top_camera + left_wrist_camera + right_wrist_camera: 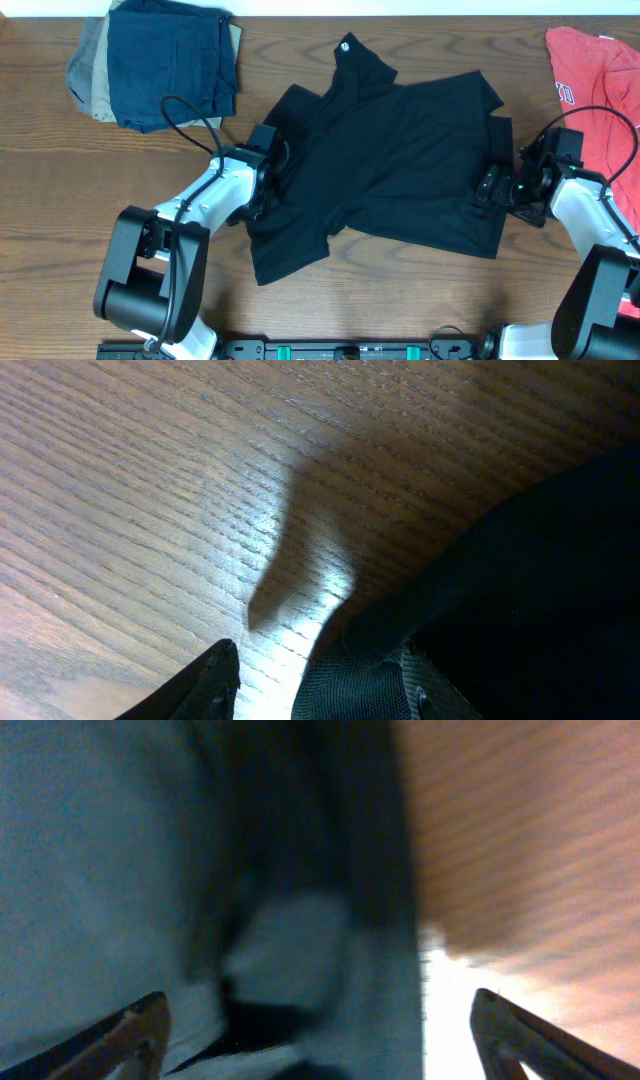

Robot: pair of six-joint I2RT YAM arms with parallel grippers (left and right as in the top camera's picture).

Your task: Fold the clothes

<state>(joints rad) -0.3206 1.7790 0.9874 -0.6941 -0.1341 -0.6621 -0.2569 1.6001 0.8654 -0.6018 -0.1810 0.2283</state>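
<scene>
T-shirt [400,150], black, lay crumpled and part-folded on mid tabletop [400,310], spread left to right. A sleeve pointed far, with a small white round logo [346,44] at its tip. One loose flap trailed toward the near-left.

Left gripper [268,160] sat at the shirt's left edge, where the cloth was bunched. In the left wrist view one finger [215,682] showed clear of the cloth with bare wood beside it. Dark fabric covered the other side of the jaws, so I could not tell whether they gripped the shirt or merely stood apart.

Right gripper [492,186] sat at the shirt's right edge. The right wrist view was blurred, but the jaws stood wide apart, with shirt cloth below and between them and nothing clamped.

Stack [165,60] of folded garments, dark blue on top, lay far-left, well apart from the shirt. Red shirt [600,80] lay far-right, beside the right arm.
</scene>
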